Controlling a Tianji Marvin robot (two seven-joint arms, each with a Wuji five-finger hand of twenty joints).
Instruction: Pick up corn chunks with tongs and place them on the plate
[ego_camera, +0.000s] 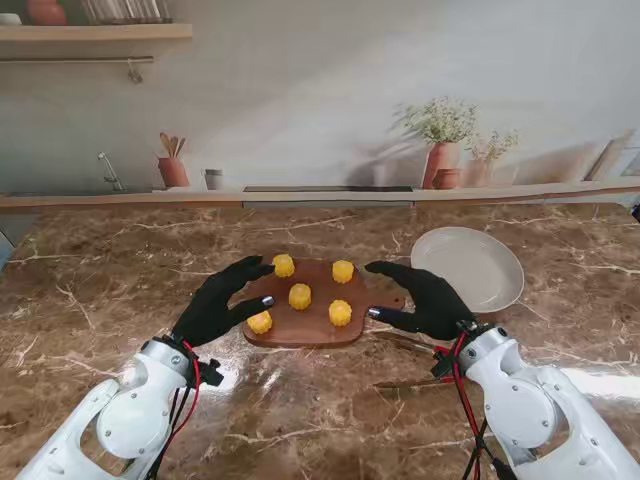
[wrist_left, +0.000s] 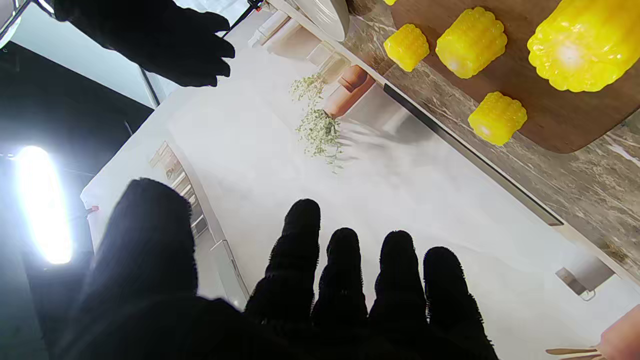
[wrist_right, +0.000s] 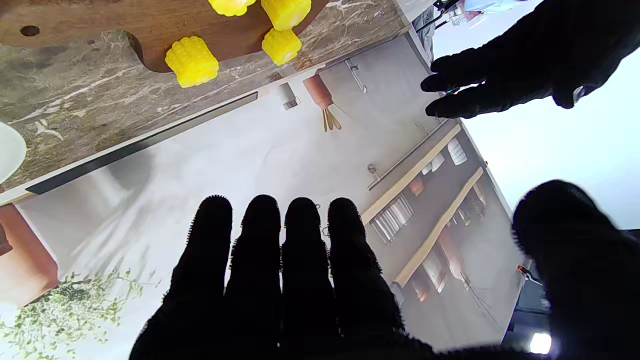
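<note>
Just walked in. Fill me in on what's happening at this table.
A two-armed robot is set up to move corn onto a plate, but nothing has been picked up yet. Five corn chunks sit on the wooden board, and the white plate to its right is empty. The left hand and the right hand hover open on either side of the board, holding nothing. The tongs seem to lie on the table near the right hand, untouched.

Glossy brown veined marble bench (ego_camera: 120, 290); matt dark wooden cutting board (ego_camera: 318, 318); smooth white ceramic plate (ego_camera: 500, 280); knobbly yellow corn chunks (ego_camera: 300, 296).
</note>
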